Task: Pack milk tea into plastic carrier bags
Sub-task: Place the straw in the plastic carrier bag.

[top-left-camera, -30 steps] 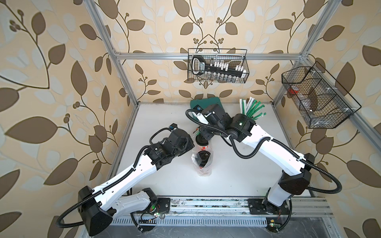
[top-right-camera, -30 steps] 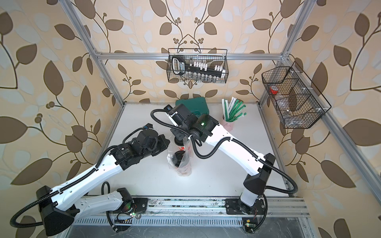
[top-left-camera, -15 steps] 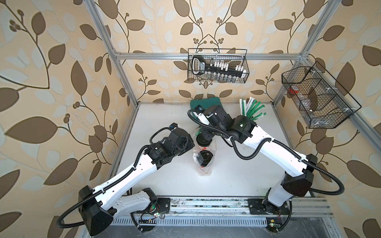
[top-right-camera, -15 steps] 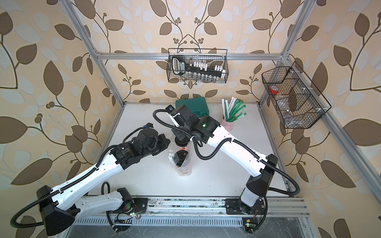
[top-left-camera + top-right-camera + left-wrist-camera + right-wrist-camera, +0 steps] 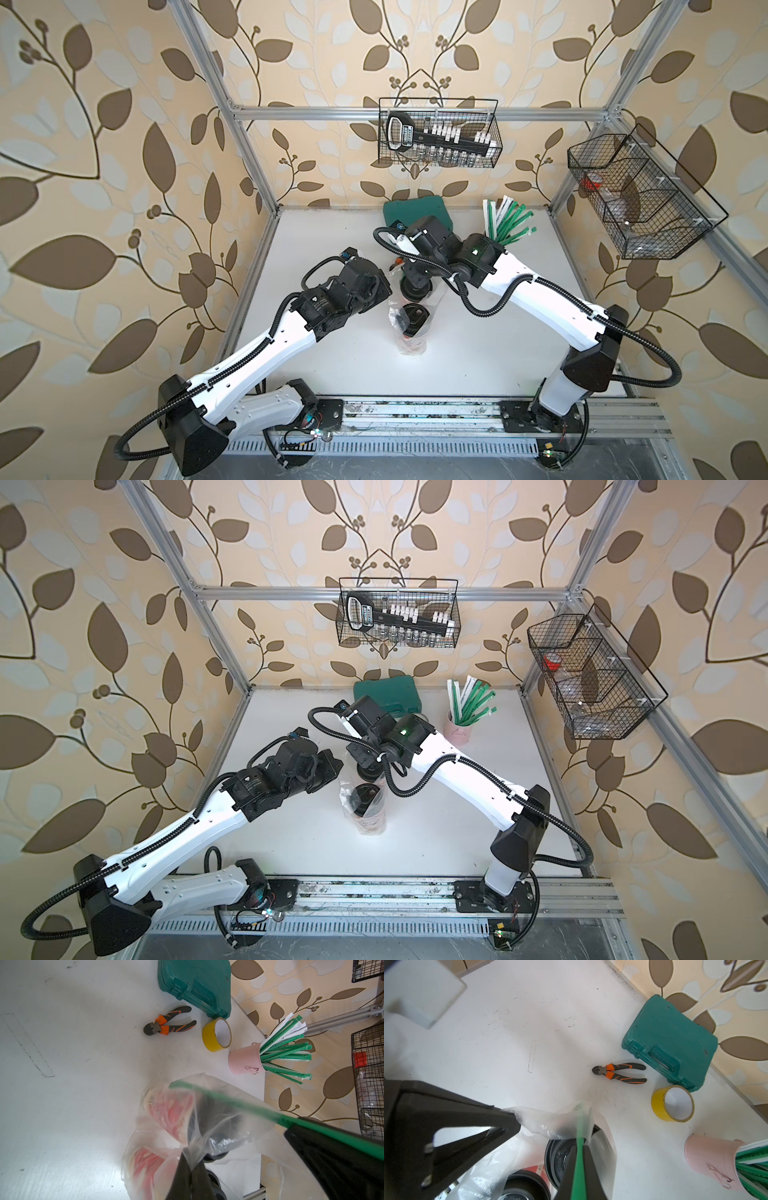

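L gripper [image 5: 192, 1164]: jaws fully closed, pinching a gathered fold of the plastic bag [image 5: 239, 1126] near its top edge. Judged reason: to hold the mouth up and taut so the film didn't slump over the lids.

R gripper [image 5: 579, 1146]: jaws closed on a green straw [image 5: 580, 1167], which ran out fwd between the pads toward the bag mouth. Film was draped round the straw's tip. Couldn't tell whether the tip was inside the bag or behind the film.

Milk tea: both red cups [image 5: 170, 1109] seen thru the film in L wrist view, side by side, upright on the table [image 5: 72, 1084] w/ the bag round them. Black lids [image 5: 558, 1159] sat just below the R jaws. In both top views the bag sat mid-table betw. the 2 arms.

Step (judged): cups packed, straw going in alongside. Task nearly done.

Straw stock in pink cup [image 5: 243, 1059], apart from the bag. Tape roll [image 5: 217, 1035], cutters [image 5: 168, 1024] and green case [image 5: 195, 985] were well apart, not in play.

Risk (judged): thin film + stiff straw could snag or pierce. The L pinch looked like the only thing holding the mouth open.
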You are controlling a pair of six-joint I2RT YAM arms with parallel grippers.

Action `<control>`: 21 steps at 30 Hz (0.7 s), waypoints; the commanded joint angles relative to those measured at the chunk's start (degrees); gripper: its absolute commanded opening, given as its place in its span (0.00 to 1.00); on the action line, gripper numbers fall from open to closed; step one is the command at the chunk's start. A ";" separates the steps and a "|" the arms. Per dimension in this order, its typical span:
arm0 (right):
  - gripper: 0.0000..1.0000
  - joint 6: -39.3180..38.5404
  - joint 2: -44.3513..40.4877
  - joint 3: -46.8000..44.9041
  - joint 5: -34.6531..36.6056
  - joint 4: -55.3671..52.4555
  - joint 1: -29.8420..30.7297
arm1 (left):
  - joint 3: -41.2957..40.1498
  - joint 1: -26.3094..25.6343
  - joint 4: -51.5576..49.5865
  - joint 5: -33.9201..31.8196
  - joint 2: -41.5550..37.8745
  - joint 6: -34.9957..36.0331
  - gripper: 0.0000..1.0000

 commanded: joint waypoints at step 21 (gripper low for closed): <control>0.48 4.21 -6.51 1.68 -1.69 2.18 -0.51 | 0.84 1.13 -0.33 -1.05 -0.52 -1.32 0.00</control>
